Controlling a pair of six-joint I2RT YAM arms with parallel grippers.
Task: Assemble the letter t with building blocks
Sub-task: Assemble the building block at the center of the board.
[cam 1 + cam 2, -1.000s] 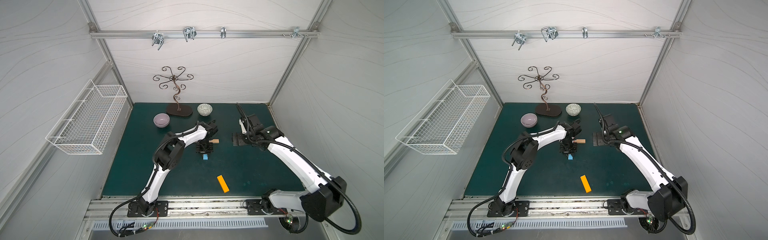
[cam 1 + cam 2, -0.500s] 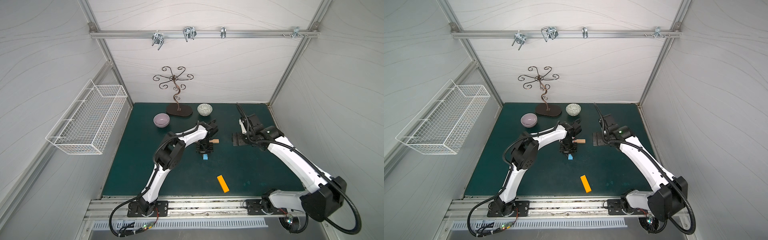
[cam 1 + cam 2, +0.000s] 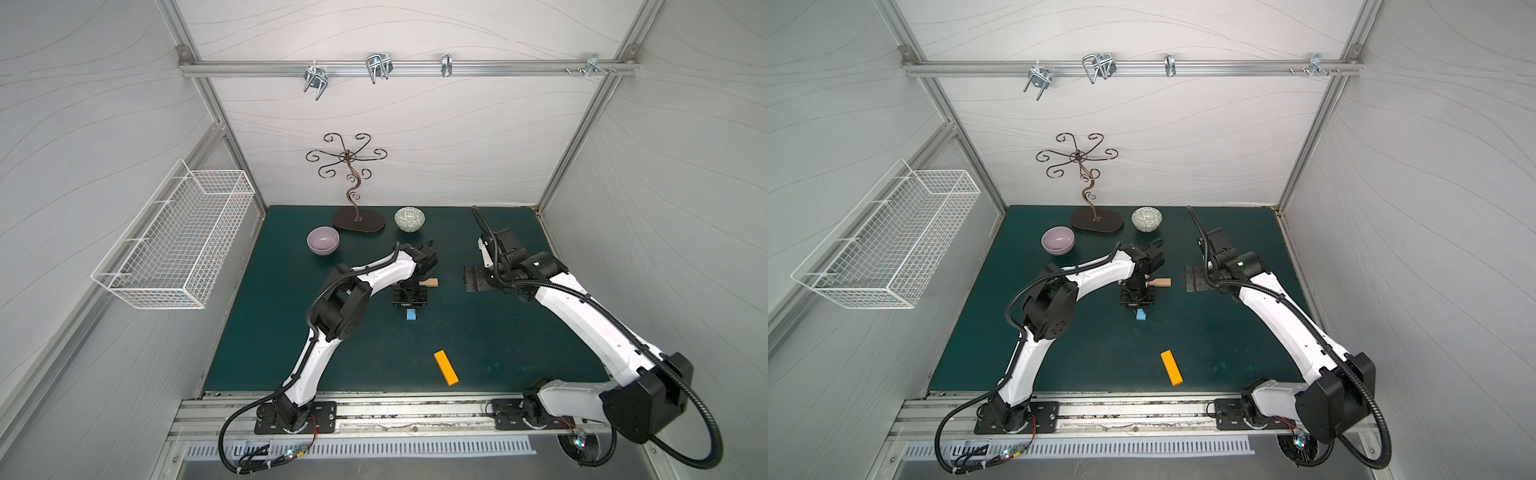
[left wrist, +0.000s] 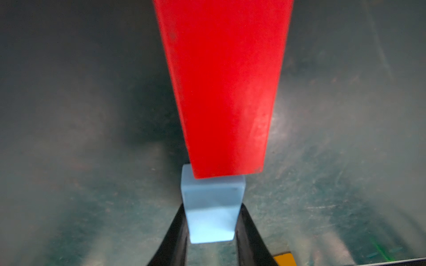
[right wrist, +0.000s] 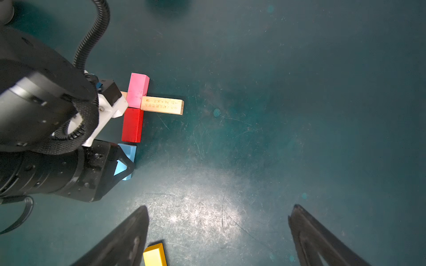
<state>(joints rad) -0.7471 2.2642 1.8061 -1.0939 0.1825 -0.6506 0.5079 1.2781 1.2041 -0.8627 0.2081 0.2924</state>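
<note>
Views from the top show you the left gripper [image 3: 410,306] low over the light blue block [image 3: 411,316] in the middle of the mat [image 3: 519,340], the tan block [image 3: 430,283] just behind, the orange block [image 3: 446,367] well apart; the right gripper [image 3: 473,279] hangs to the side. Left wrist view: both fingers [image 4: 177,230] are clamped on the light blue block, right at the end of the red block [image 4: 221,87]; right wrist view: pink block [image 5: 137,89], red and blue make one line, tan lies across beside pink; your right jaws stand wide, holding nothing.

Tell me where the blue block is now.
In a top view the blue block lies midway across the mat, clamped in the left gripper, just past the red block's end.
</note>
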